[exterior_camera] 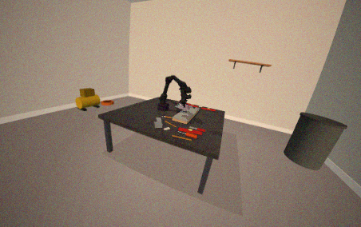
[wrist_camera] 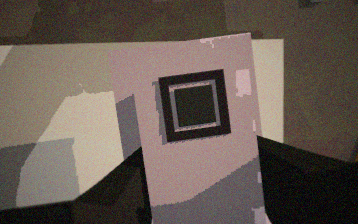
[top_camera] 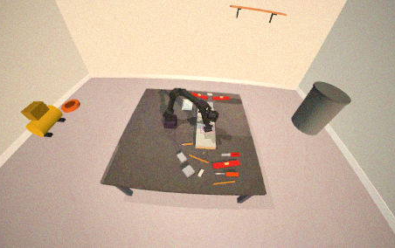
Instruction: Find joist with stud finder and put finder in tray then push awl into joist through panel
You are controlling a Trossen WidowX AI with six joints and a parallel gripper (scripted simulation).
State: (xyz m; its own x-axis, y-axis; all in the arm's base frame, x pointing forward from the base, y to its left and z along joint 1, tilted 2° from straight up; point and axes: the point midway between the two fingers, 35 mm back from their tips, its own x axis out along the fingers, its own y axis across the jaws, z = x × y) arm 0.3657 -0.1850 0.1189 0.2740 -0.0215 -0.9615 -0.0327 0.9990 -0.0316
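pink stud finder (wrist_camera: 130, 65) in the pincer (top_camera: 207, 129) (exterior_camera: 184, 105), above the pale panel (top_camera: 205, 141) (exterior_camera: 184, 117) (wrist_camera: 272, 90).

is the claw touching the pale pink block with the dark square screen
touching: the wrist view shows the block clamped between the claw's dark fingers
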